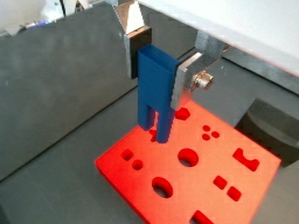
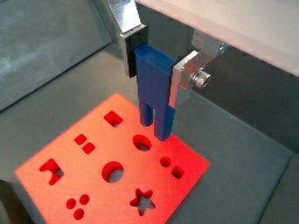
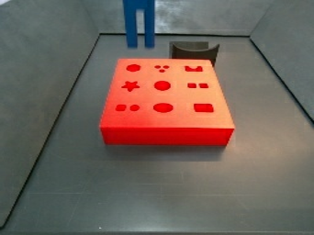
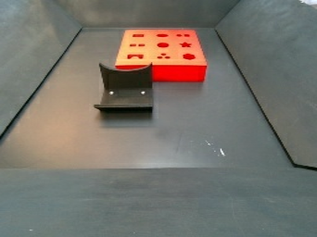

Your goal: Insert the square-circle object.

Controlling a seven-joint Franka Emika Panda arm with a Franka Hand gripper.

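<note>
My gripper (image 1: 162, 66) is shut on the square-circle object (image 1: 156, 96), a small blue piece with two parallel legs pointing down. Both wrist views show it held between the silver fingers (image 2: 184, 77), and the piece (image 2: 156, 92) hangs above the red block (image 1: 176, 179). The red block (image 2: 111, 149) has several shaped holes in its top. In a side view the blue piece (image 3: 139, 23) hangs above the far left part of the red block (image 3: 166, 134); the gripper itself is cut off there. The other side view shows the red block (image 4: 173, 73) and the dark fixture.
The dark fixture (image 4: 124, 88) stands on the grey floor near the red block, and also shows in a side view (image 3: 193, 50) and a wrist view (image 1: 271, 122). Grey walls (image 3: 50, 83) enclose the floor.
</note>
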